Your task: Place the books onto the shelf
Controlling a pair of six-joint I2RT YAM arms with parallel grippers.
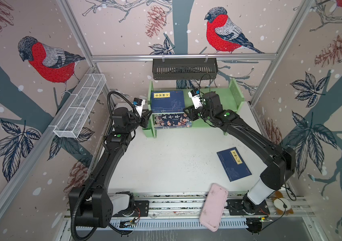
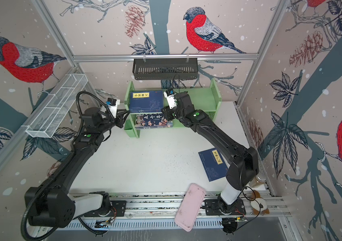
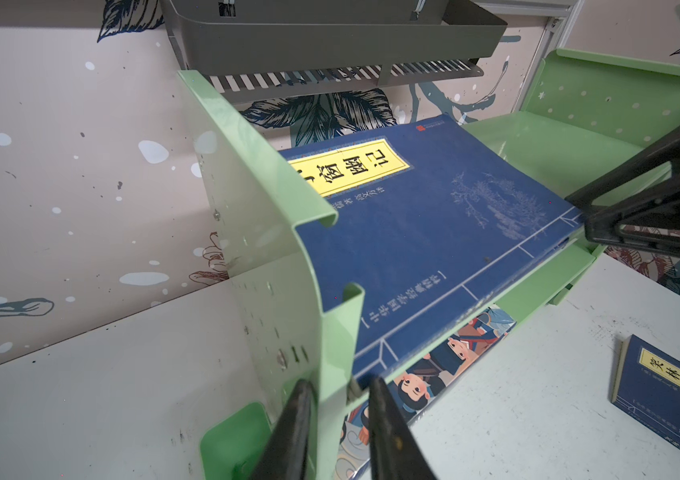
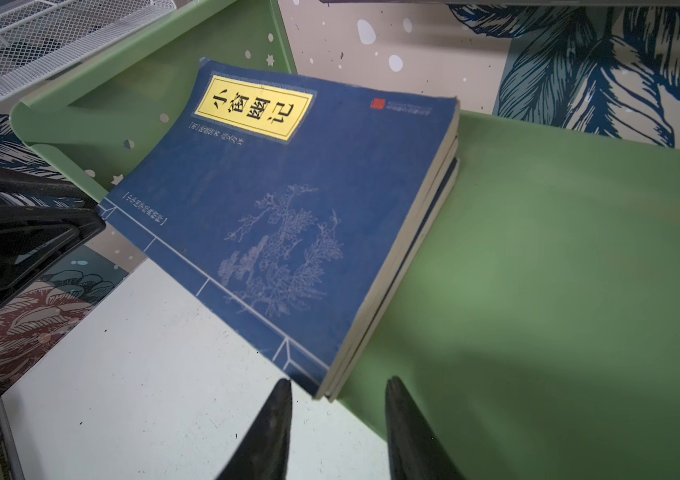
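The light green shelf (image 1: 220, 98) stands at the back of the white table. A stack of navy books (image 1: 168, 101) with a yellow label on the top cover lies on its upper tier at the left, overhanging the front edge. The cartoon-cover book (image 1: 173, 122) lies on the lower tier. Another navy book (image 1: 233, 163) lies flat on the table at the right. My left gripper (image 3: 340, 419) straddles the shelf's left side panel (image 3: 246, 199): one finger touches it, the other stands slightly off. My right gripper (image 4: 338, 415) is open and empty, just short of the stack's front right corner (image 4: 321, 382).
A black slotted basket (image 1: 184, 68) hangs on the back wall above the shelf. A white wire-mesh basket (image 1: 80, 106) hangs on the left wall. A pink flat case (image 1: 214, 206) lies across the front rail, and a small plush toy (image 1: 280, 203) sits at the front right.
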